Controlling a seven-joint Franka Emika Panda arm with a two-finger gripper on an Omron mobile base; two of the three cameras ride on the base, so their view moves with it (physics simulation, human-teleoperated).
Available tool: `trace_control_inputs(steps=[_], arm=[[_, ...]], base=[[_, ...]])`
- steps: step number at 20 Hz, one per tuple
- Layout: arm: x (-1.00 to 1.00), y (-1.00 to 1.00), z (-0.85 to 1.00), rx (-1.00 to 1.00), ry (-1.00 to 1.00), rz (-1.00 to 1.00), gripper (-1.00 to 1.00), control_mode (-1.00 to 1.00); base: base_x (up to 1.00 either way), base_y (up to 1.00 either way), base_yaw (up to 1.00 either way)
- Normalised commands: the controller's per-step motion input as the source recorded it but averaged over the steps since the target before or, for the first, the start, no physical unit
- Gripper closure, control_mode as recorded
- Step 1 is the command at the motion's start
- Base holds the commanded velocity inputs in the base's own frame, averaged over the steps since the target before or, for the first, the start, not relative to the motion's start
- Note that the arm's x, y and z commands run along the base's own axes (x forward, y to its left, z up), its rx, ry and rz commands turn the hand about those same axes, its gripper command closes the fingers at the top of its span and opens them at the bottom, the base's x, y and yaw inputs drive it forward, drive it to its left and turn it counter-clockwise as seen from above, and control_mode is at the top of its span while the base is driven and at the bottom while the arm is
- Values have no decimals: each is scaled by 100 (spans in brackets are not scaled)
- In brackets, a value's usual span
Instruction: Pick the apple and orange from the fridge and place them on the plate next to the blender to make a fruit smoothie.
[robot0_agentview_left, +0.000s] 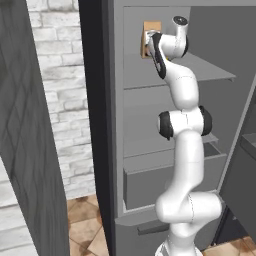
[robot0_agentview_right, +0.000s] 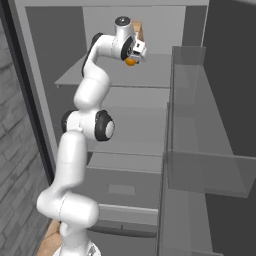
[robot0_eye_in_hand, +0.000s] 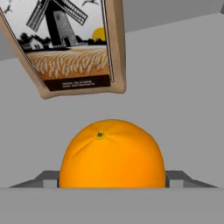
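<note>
You have 1 orange (robot0_eye_in_hand: 112, 154) clamped between the gripper's (robot0_agentview_right: 132, 59) fingers (robot0_eye_in_hand: 177, 177) on the fridge's (robot0_agentview_right: 150, 75) upper shelf, just in front of 1 windmill-printed brown package (robot0_eye_in_hand: 72, 46).

- The fridge (robot0_agentview_right: 125, 145) stands open before the base, with the arm reaching onto its upper shelf (robot0_agentview_right: 100, 75).
- The orange (robot0_eye_in_hand: 112, 154) sits between the fingertips (robot0_eye_in_hand: 48, 178) of the gripper (robot0_agentview_right: 132, 59), one at each side.
- A bag (robot0_eye_in_hand: 72, 46) with a windmill picture stands on the same shelf, just behind the orange.
- A drawer (robot0_agentview_left: 170, 182) lies below the shelves.
</note>
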Motion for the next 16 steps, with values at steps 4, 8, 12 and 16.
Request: trace_control_inputs(steps=[4,8,12,16], arm=[[-10,0,0,0,-5,0,100,-100],[-29,0,-14,0,-22,0,100,-100],[-21,0,-29,0,-28,0,100,-100],[-7,0,-52,0,-27,0,100,-100]], base=[[0,0,0],[0,0,0],[0,0,0],[0,0,0]])
